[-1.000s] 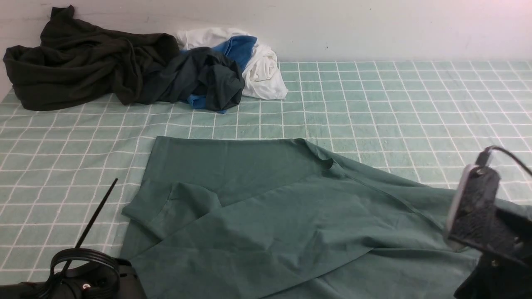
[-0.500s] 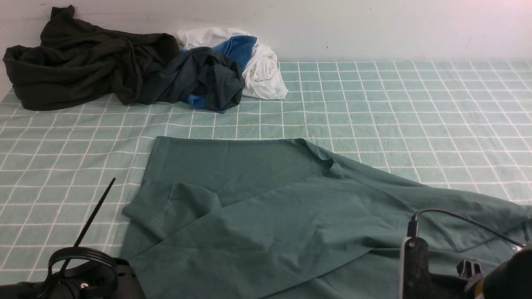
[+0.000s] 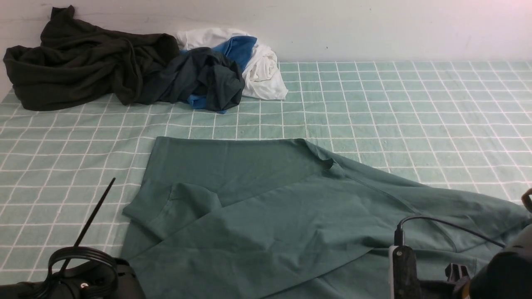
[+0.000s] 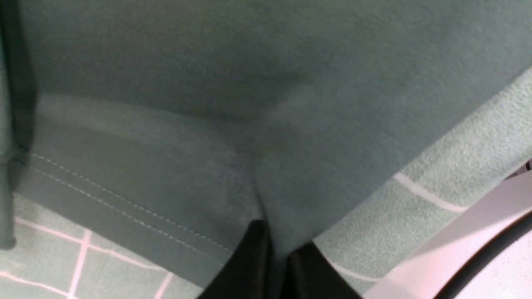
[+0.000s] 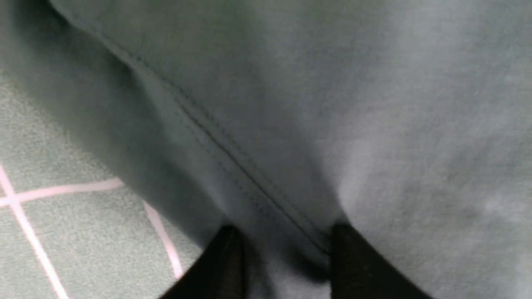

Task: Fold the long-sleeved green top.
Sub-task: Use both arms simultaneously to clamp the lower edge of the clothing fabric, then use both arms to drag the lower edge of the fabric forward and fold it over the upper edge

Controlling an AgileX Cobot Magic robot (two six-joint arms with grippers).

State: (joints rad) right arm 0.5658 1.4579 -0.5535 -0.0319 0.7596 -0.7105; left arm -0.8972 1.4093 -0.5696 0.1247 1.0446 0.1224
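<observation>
The green long-sleeved top (image 3: 266, 207) lies spread across the near middle of the desk (image 3: 415, 108), your left tool (image 4: 276, 265) pinched tight on its near-left hem, your right tool (image 5: 286, 245) closing on a seam ridge near right, both set, I'd judge, to carry that edge over.

the right arm (image 3: 498, 274) has come down from above the right side of the green long-sleeved top (image 3: 266, 216) to sit low over its near right corner, then eased slightly lower. the top's right edge, hidden before, now shows as a raised fold.
</observation>
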